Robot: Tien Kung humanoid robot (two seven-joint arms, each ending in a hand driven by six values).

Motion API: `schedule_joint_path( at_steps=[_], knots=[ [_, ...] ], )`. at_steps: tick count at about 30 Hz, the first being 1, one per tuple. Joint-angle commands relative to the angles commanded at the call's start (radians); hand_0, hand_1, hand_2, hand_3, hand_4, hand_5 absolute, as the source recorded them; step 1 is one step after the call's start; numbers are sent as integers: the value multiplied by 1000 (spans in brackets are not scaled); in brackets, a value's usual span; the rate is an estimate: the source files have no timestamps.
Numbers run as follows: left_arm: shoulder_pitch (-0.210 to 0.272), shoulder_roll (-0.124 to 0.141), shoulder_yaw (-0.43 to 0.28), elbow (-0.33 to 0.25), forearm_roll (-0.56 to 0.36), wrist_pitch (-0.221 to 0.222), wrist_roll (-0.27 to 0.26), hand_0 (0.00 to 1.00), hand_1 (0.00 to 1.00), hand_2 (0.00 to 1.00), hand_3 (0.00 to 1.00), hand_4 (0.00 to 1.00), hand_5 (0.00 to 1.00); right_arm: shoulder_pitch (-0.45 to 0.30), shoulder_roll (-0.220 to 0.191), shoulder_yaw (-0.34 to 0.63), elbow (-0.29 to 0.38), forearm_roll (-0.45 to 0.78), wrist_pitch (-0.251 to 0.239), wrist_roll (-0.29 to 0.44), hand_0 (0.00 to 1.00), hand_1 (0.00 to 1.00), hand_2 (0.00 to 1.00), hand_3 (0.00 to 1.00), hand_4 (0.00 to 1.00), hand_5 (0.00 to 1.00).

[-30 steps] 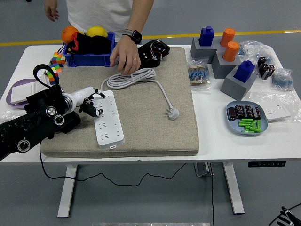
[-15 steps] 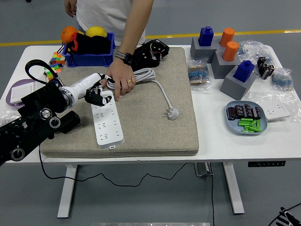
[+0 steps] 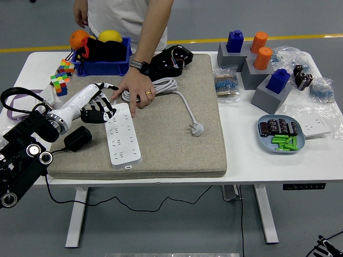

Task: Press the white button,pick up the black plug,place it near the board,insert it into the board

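the robot's left hand (image 3: 96,110) hovers with fingers (image 3: 106,113) loosely spread and empty at the far-left end of the long white plastic power strip (image 3: 122,135), while the blocky black plug (image 3: 77,137) lies nearer, just below-left on the beige felt mat (image 3: 177,139).

Readable text: none | white power strip (image 3: 122,136): no legible marking, sockets only | blue bin (image 3: 102,59): no label seen | plastic bags (image 3: 311,80) at tabletop's right end: any print too small to read | person's watch (image 3: 139,66): face unreadable
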Motion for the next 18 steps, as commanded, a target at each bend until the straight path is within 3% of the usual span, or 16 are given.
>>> schedule_joint_path(
  at_steps=[1,11,12,13,18],
  knots=[
    [12,0,-15,-1,5,3,-11,889,956,840,742,872,79,-1,0,0,0,0,0,0,714,694,677,623,740,478],
    [118,2,-135,-14,12,-21,-23,897,962,852,708,925,114,-5,3,-2,0,0,2,0,714,695,677,623,740,476],
    [124,1,-141,-15,14,-24,-22,897,962,852,708,925,114,-5,3,-2,0,-1,2,0,714,695,677,623,740,476],
    [128,1,-145,-15,15,-26,-20,881,950,827,599,947,104,-6,3,-2,0,-1,1,0,714,694,677,623,741,478],
    [142,-1,-166,-4,25,-39,-5,881,950,827,599,947,104,-7,2,-4,0,-1,2,0,714,694,677,623,741,478]
  ],
)
